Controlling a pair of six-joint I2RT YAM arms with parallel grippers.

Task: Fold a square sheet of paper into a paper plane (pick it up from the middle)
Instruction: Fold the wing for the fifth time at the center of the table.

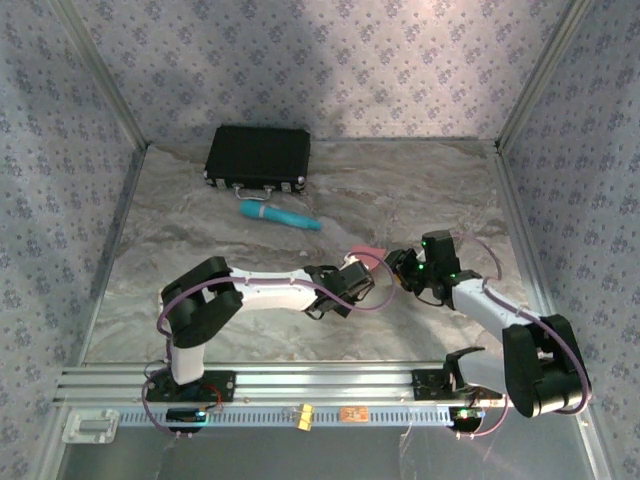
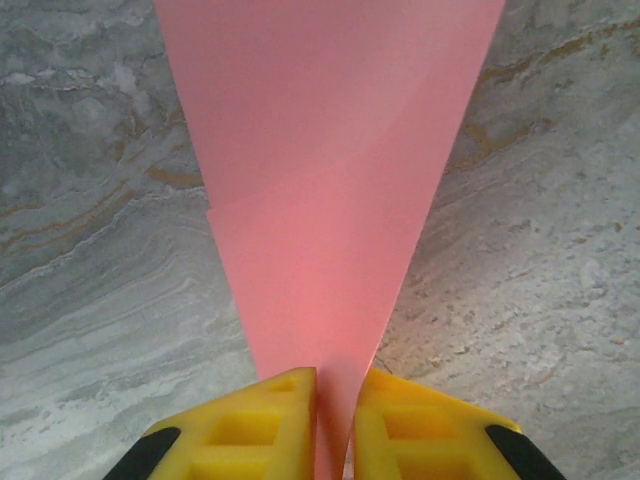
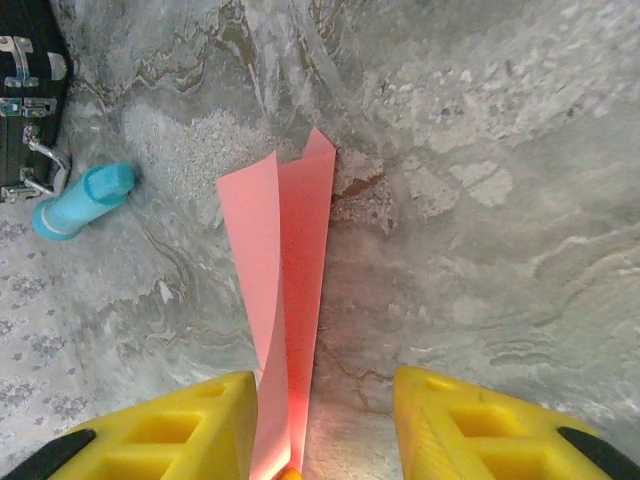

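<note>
The left gripper [image 2: 335, 388] is clamped on the paper plane [image 2: 330, 180]. In the left wrist view its two yellow fingers [image 2: 250, 430] are pressed together on the narrow end of the pink paper, which widens away from them above the marbled table [image 2: 90, 300]. The right gripper [image 3: 322, 380] is seen with its jaws apart. The folded paper runs between them, close against the finger on the left of that view, and nothing is gripped there. Two long flaps are visible from this side, slightly parted and ending in a point. In the overhead view the paper is held between the two wrists, near the middle of the table. The teal cylinder [image 1: 280, 215] and the black case [image 1: 258, 158] lie well apart from it, further back.

The step in hand is judged to be a late one: the dart shape is formed, and the plane is either to be creased further or left to one arm. For this to be done well, the left pinch should be held firm and level so that the crease is not twisted. The right jaws should be drawn straight back from the flaps, so that the thin paper is not dragged or bent by the near finger. If a re-grip is intended, it should be placed across the centre crease, with both layers caught together. Whether the paper touches the table cannot be told.
</note>
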